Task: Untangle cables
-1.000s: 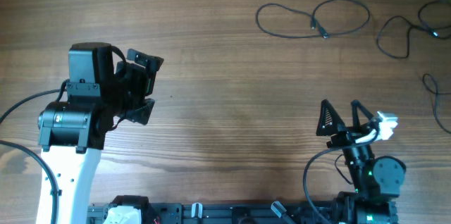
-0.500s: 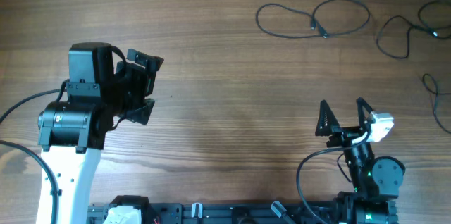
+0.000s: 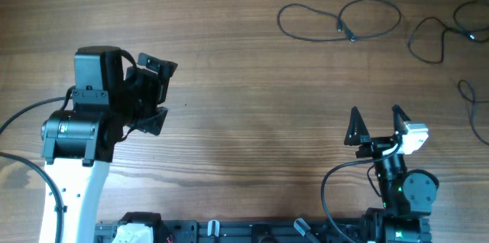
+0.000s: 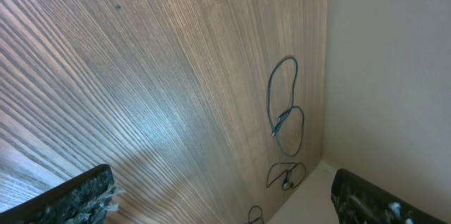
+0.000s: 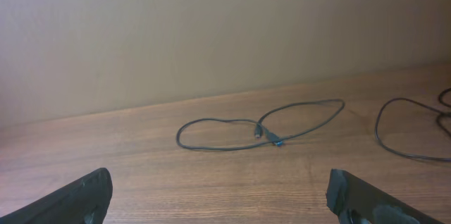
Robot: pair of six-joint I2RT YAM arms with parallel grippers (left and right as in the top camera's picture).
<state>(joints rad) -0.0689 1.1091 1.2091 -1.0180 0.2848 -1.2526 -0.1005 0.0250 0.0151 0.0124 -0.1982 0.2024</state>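
Note:
Three separate black cables lie at the table's far right. One cable (image 3: 343,27) forms a double loop, a second cable (image 3: 471,36) curls beside it, and a third (image 3: 461,85) runs off the right edge. My left gripper (image 3: 156,94) hovers open over the left of the table, far from them, and its wrist view shows the looped cable (image 4: 280,120) in the distance. My right gripper (image 3: 376,115) is open near the front edge, pointing at the looped cable (image 5: 271,138) well ahead. Nothing is between either pair of fingers (image 5: 70,196).
A pale wall borders the table's far edge (image 5: 211,41). Thick black wires run to the arm bases, at the left (image 3: 23,113) and the right (image 3: 328,186). A black rail (image 3: 229,231) lines the front edge. Bare wood (image 3: 252,105) separates the two arms.
My right gripper has turned slightly, its fingertips swinging a little to the right. The left arm and the cables have not moved.

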